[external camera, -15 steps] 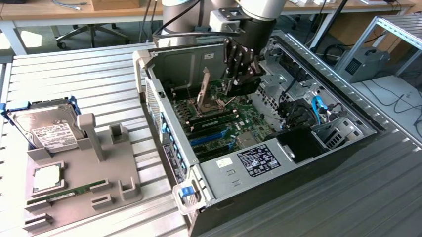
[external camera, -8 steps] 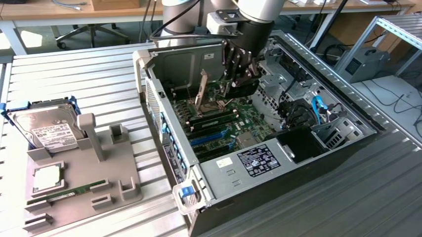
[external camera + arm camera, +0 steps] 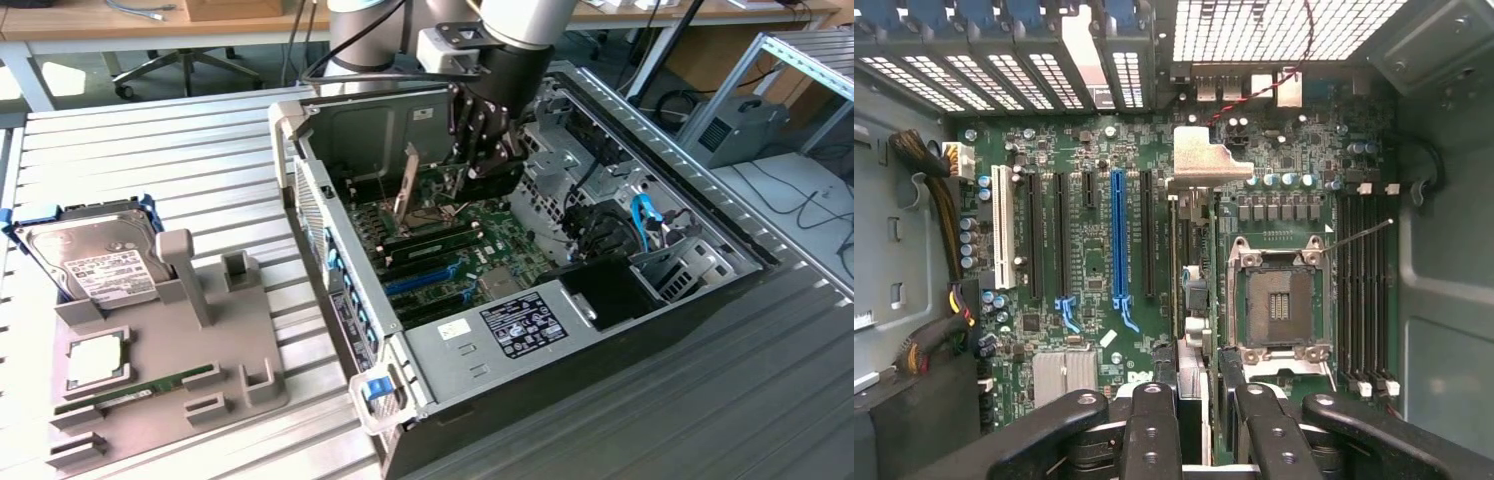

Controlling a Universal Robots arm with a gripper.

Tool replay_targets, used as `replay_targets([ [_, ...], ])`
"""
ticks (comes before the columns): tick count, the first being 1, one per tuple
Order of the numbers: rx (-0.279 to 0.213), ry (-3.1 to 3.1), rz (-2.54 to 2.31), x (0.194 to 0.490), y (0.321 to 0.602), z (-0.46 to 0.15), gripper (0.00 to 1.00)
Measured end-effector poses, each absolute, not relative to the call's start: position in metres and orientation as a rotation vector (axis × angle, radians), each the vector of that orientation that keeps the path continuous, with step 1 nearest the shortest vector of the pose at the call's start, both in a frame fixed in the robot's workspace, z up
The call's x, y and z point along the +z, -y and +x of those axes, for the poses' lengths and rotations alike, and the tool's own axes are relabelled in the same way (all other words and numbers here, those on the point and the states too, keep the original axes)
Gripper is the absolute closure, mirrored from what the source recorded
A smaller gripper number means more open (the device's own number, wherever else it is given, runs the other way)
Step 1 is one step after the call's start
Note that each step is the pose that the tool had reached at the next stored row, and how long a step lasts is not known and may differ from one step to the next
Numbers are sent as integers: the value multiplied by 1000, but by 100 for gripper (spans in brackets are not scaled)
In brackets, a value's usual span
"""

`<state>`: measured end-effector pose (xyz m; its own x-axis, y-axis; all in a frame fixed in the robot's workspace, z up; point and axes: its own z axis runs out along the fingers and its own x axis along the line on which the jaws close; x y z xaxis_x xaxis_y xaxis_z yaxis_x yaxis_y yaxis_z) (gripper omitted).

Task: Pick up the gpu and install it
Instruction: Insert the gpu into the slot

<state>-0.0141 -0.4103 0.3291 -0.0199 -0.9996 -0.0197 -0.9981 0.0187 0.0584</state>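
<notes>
Exterior view: gripper [image 3: 483, 168] lowered inside open computer case [image 3: 441, 350], clamped on gpu [image 3: 491, 180] above motherboard [image 3: 501, 245]. Hard drive [image 3: 96, 262] with white label, text unreadable, in grey holder [image 3: 200, 330] at exterior view's left.

Wrist view: fingers [image 3: 1152, 430] pinch gpu [image 3: 1192, 290] edge-on, silver bracket [image 3: 1204, 160] ahead, beside blue slot [image 3: 1118, 235] and empty CPU socket [image 3: 1279, 300].

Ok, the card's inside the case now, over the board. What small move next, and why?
Probably a slow, straight push toward the motherboard, with no sideways shift. The gripper holds the gpu edge-on, parallel to the expansion slots and close beside the black slot. Its silver bracket sits by the rear slot openings. Whether it has entered a slot I cannot tell.
</notes>
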Motion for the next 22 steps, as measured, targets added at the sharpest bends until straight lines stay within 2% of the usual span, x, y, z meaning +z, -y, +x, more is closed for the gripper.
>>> replay_targets([
  [22,-87,2223,2180,325,416,-14,73],
])
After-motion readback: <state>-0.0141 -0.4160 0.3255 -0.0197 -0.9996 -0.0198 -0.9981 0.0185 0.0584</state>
